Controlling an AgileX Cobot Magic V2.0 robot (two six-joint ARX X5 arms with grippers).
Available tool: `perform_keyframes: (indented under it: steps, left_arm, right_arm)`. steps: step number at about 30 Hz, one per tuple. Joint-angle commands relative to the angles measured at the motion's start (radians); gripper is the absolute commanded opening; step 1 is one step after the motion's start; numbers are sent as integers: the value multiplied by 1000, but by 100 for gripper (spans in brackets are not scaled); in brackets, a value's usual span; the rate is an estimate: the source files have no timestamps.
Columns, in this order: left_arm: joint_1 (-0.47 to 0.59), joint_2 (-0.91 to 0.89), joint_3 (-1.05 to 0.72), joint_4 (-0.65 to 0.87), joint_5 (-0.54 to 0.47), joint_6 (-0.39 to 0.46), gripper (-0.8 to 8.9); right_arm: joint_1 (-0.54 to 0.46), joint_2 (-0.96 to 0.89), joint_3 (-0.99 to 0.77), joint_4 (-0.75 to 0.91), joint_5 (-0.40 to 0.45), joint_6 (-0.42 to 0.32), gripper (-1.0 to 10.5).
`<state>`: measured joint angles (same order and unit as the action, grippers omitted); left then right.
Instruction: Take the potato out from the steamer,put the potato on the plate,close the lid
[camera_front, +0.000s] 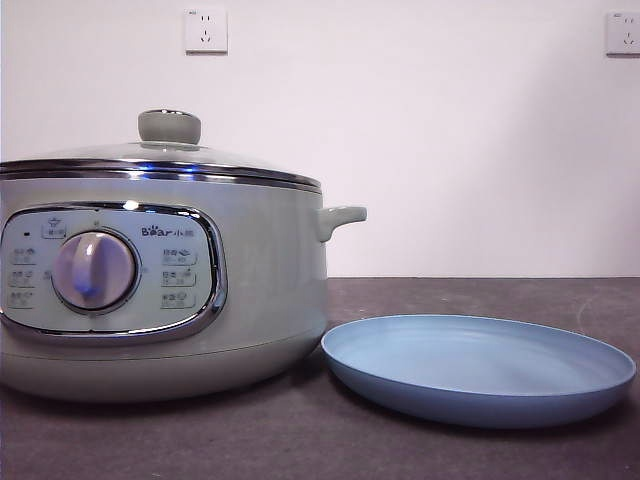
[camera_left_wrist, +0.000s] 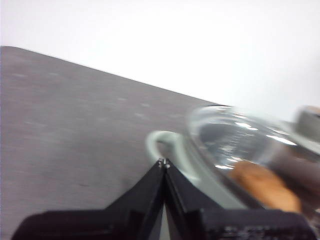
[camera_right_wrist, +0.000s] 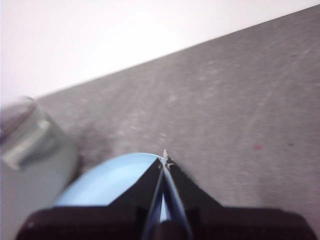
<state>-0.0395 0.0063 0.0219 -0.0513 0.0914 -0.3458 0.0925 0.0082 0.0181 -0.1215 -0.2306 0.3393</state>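
From my station I see the large round pale grey-green electric steamer (camera_front: 150, 290) standing on the dark grey table (camera_front: 480, 295), its shallow domed glass lid (camera_front: 160, 160) with the chrome rim seated on top; the wide shallow light-blue plate (camera_front: 480, 365) sits just beside it, bare; through the glass, in the left wrist view, I make out the orange-brown oval potato (camera_left_wrist: 262, 185) lying inside the steamer under the lid; my left gripper (camera_left_wrist: 163, 162) hangs near the steamer's stubby side handle (camera_left_wrist: 162, 145), jaws clenched together on nothing; my right gripper (camera_right_wrist: 164, 160) hovers above the plate's edge, jaws likewise pressed together and empty; neither arm shows in the front view
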Motion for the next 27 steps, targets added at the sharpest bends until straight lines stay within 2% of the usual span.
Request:
perform_keyframes:
  steps: [1,5,8,13,16,22,27]
  left_arm:
    - [2,-2,40,-21,76,-40,-6]
    - [2,-1,136,-122,125,-44,-6]
    - [-3,19,218,-177,122,-43,-6]
    - [-5,94,339,-183,108,-43,-6]
    - [-5,160,412,-194,115,-43,-6]
    - [-38,290,520,-195,121,-16,-6]
    - [-81,375,579,-182,125,22,-4]
  right_arm:
    - [2,-2,5,23,-50,98,-8]
    - [2,13,56,18,-110,109,-10]
    - [2,50,114,18,-111,118,-11]
    - [2,159,240,28,-111,130,-11]
    - [2,246,336,21,-116,81,-11]
    - [15,422,533,22,-216,-59,2]
    - [63,537,678,12,-216,-124,3]
